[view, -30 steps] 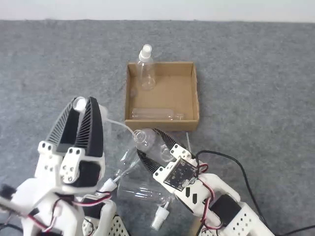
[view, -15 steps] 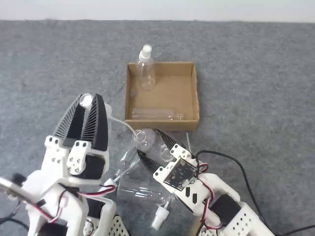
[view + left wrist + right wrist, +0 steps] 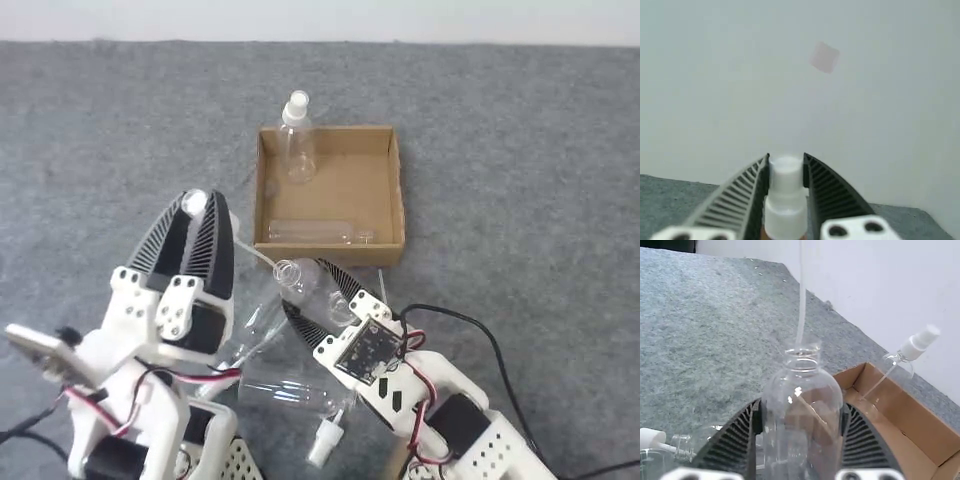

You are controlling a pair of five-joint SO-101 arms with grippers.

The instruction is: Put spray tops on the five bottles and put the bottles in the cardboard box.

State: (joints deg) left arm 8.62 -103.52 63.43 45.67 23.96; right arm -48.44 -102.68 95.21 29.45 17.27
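Place: a robotics test bench, in a lab or workroom; which of the two cannot be told.
Surface: one grey felt-like mat (image 3: 520, 140) covers the table from the near edge to the far edge.
Wall: a plain white wall (image 3: 320, 20) runs along the far side. In the left wrist view it is bare apart from a faint pale square patch (image 3: 824, 56).
Machines: two small white arms stand at the near edge, the left arm (image 3: 150, 340) and the right arm (image 3: 420, 400).
Electronics: loose red and black wires (image 3: 160, 385) hang on the left arm. A bare circuit board (image 3: 368, 352) sits on the right arm, and a black cable (image 3: 490, 345) trails over the mat.
Props: a plain cardboard box (image 3: 330, 185) and clear plastic bottles (image 3: 290, 385) sit directly on the mat.
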